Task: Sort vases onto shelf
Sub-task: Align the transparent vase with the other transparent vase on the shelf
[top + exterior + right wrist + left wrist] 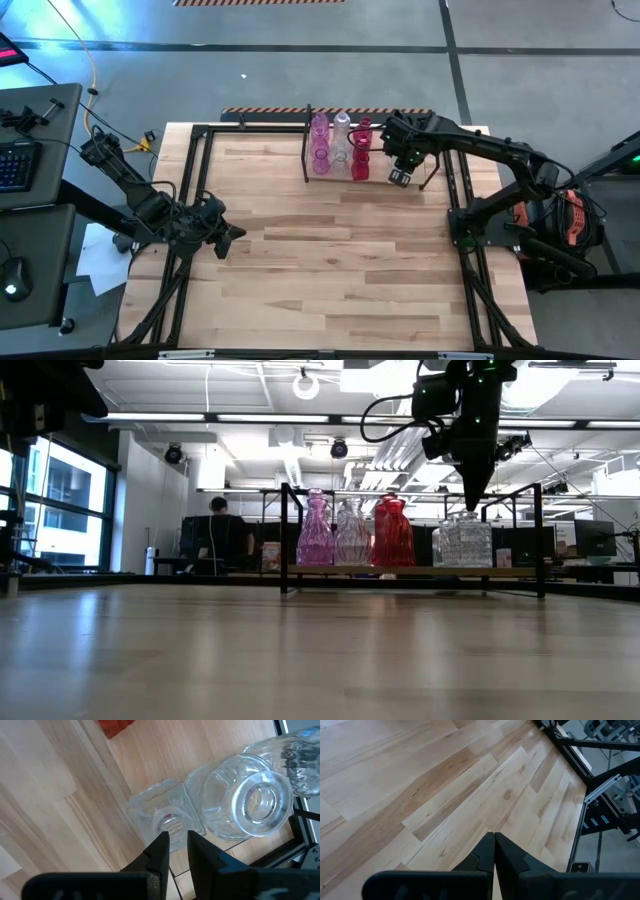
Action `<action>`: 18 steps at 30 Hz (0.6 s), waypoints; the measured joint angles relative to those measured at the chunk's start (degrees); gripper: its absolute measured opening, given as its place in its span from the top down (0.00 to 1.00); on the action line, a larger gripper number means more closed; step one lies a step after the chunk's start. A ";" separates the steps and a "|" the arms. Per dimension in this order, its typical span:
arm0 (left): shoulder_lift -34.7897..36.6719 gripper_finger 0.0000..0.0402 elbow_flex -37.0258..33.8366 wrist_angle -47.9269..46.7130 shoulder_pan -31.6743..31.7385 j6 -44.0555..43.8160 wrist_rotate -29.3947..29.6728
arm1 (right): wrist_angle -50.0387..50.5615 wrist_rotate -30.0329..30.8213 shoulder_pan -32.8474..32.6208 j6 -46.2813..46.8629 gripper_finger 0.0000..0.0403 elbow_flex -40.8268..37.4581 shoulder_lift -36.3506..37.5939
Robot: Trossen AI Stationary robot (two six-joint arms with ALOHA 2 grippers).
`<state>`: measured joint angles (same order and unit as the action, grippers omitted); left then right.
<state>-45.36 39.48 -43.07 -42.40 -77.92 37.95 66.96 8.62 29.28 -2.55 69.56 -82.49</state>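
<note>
The right gripper point(174, 840), fingers slightly apart, hangs over clear ribbed glass vases point(240, 802) on the black-framed wooden shelf point(410, 571), seemingly holding nothing. The left gripper point(494, 845), fingers together, rests over the bench point(340, 260).

Surface: pale wooden plank top point(330, 260) edged by black metal framing.
Shelf: small black-framed rack with light wooden boards point(520, 571), standing at the surface's far edge.
On shelf: pink glass vase point(315, 530), clear ribbed vase point(351, 534), red vase point(392, 533), clear faceted vases point(462, 541), upright in a row.
</note>
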 joint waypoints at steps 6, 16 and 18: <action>0.02 1.00 0.00 0.10 -0.02 -0.02 0.00 | -0.78 0.22 0.00 1.10 0.88 -1.37 0.08; 0.00 1.00 0.00 0.13 -0.02 -0.04 -0.13 | -2.51 2.49 0.00 2.10 0.88 -2.43 0.10; 0.00 1.00 0.00 0.13 -0.01 -0.04 -0.15 | -2.68 3.18 0.00 2.09 0.88 -2.47 0.08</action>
<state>-45.36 39.48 -42.94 -42.41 -77.95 37.80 64.28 11.80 29.28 -0.45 67.09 -82.41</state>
